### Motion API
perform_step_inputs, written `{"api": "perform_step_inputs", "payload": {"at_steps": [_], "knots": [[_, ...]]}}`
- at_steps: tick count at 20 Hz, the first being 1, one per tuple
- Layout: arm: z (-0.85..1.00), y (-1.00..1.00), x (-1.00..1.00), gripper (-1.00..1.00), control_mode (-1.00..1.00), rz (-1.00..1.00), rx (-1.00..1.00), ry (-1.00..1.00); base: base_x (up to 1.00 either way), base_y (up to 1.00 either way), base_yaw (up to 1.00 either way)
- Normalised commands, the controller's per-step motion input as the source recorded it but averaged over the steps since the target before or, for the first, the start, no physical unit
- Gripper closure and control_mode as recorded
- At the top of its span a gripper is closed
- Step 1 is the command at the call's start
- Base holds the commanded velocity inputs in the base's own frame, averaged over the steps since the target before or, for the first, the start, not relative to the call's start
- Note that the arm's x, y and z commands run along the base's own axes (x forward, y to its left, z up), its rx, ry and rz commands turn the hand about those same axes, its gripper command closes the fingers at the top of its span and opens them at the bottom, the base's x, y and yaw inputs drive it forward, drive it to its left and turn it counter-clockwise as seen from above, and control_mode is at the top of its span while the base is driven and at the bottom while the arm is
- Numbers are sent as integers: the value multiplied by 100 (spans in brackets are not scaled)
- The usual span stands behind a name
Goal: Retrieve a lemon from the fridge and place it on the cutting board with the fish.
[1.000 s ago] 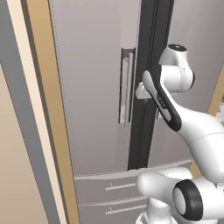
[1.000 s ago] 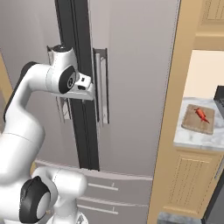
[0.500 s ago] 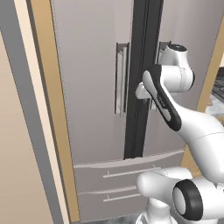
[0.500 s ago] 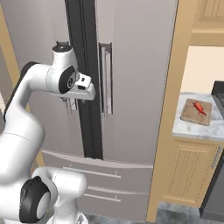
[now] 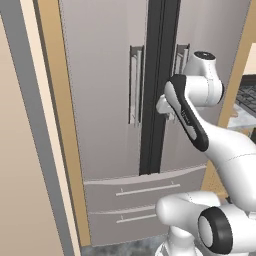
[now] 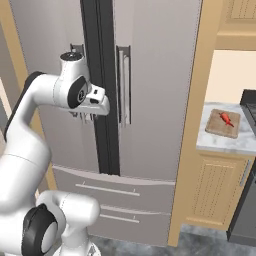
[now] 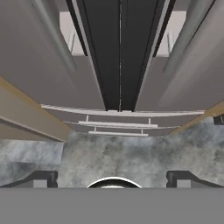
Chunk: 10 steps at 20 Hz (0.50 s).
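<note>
Facing the shut fridge (image 5: 110, 100), the pincer (image 7: 112, 177) spreads wide.

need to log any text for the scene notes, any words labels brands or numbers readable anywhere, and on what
None: no word, label, brand, number or sign can be read in any view.
The fridge doors, handles and drawers are plain grey, with no badge.
The cutting board with the fish is bare wood, and the marble counter is unmarked.
The robot's hand and arm carry no readable lettering.
</note>
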Motion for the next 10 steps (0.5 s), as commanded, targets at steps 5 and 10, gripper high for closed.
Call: {"api": "perform_step_inputs", "payload": {"at_steps": [5,10], "knots": [[0,-44,8,-100,-100,0,1,-1,0,0,0],[0,-42,38,-100,-100,0,-7,-7,0,0,0]]}}
